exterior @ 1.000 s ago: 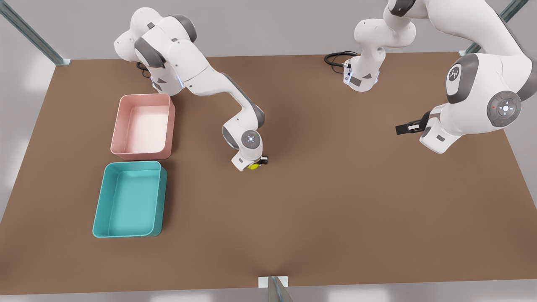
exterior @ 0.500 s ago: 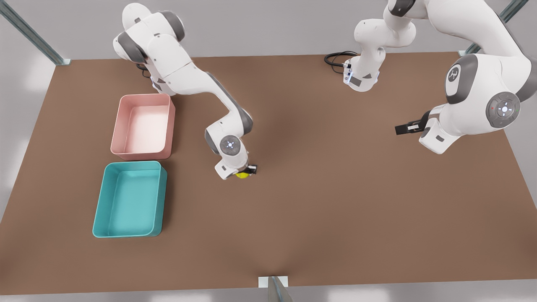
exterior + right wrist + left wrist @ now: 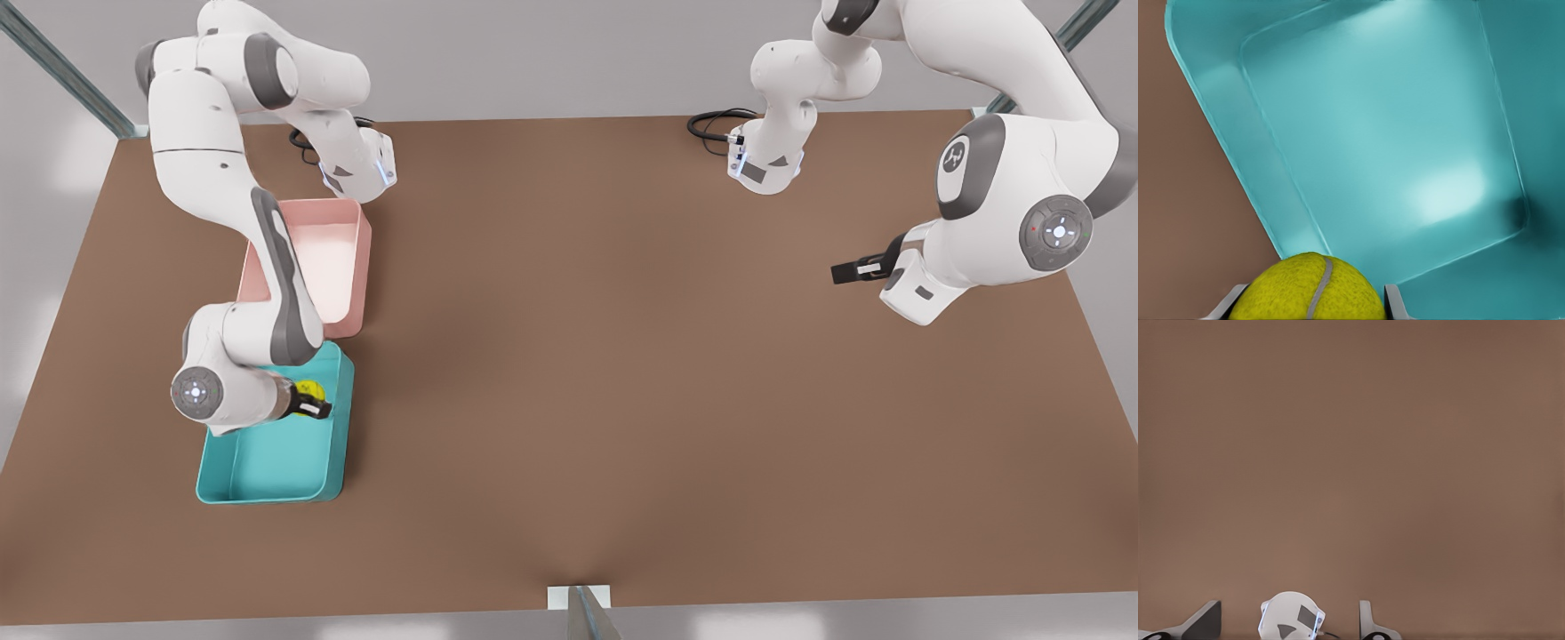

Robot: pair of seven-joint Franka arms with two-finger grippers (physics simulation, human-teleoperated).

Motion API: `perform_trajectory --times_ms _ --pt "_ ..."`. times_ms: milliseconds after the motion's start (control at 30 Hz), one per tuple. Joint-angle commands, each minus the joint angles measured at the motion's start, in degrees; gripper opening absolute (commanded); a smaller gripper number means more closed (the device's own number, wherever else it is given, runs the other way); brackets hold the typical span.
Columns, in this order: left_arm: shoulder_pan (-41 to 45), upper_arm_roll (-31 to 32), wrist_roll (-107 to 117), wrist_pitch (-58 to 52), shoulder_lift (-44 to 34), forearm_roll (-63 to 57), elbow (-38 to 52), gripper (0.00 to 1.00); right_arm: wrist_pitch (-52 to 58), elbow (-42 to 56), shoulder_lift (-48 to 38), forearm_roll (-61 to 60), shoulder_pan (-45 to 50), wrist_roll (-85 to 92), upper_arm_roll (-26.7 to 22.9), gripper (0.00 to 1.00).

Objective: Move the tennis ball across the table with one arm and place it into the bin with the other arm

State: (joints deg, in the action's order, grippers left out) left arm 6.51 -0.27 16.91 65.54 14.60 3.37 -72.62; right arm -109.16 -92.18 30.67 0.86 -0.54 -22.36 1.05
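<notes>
Over the bin (image 3: 267, 471), right gripper (image 3: 309, 400) clasping tennis ball (image 3: 310, 389), left gripper (image 3: 845, 272) waiting apart

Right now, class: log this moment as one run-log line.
right gripper: shut on small yellow-green tennis ball, over shallow teal plastic bin | left gripper: open, waiting

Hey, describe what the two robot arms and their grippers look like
Both arms are glossy white with rounded links and dark grey joint bands. Grey round wrist caps carry small lit dots. The right gripper and left gripper are black with pale parts. Black cables coil at the bases, which show small blue lights. One link bears a dark logo.
</notes>
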Motion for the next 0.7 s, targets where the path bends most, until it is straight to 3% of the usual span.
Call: perform_trajectory --times_ms 0,33,100,267,300,367,500,667 --pt "0.0 0.01 0.05 -0.06 -0.1 -0.03 0.02 1.0 2.81 0.95 1.15 1.95 -2.36 23.06 0.01 0.78" --pt "0.0 0.01 0.05 -0.23 -0.1 -0.03 0.02 1.0 2.64 1.22 2.03 1.95 -3.42 23.58 0.01 0.78" --pt "0.0 0.35 0.05 -0.68 -0.1 -0.03 0.02 1.0 1.85 1.13 3.08 1.95 -4.21 23.85 0.01 1.0" --pt "0.0 0.45 0.14 -0.68 -0.01 -0.03 0.02 1.0 2.28 0.86 3.53 1.86 -4.74 23.76 -0.17 1.0" --pt "-0.09 0.62 0.05 -0.68 -0.01 -0.03 0.02 1.0 5.35 3.84 2.47 1.07 -4.12 22.97 0.27 1.0" --pt "-0.18 0.62 0.05 -0.59 -0.01 -0.03 0.02 1.0 22.31 19.49 2.56 1.16 -0.87 21.05 0.36 1.0" --pt "-0.18 0.62 0.05 -0.68 -0.01 -0.03 0.02 1.0 36.47 26.44 -7.9 2.04 -0.25 15.94 -0.34 1.0" --pt "-0.09 0.71 0.05 -1.99 -0.01 0.06 0.02 1.0 36.83 16.16 -22.05 1.6 -0.25 15.94 0.36 1.0"
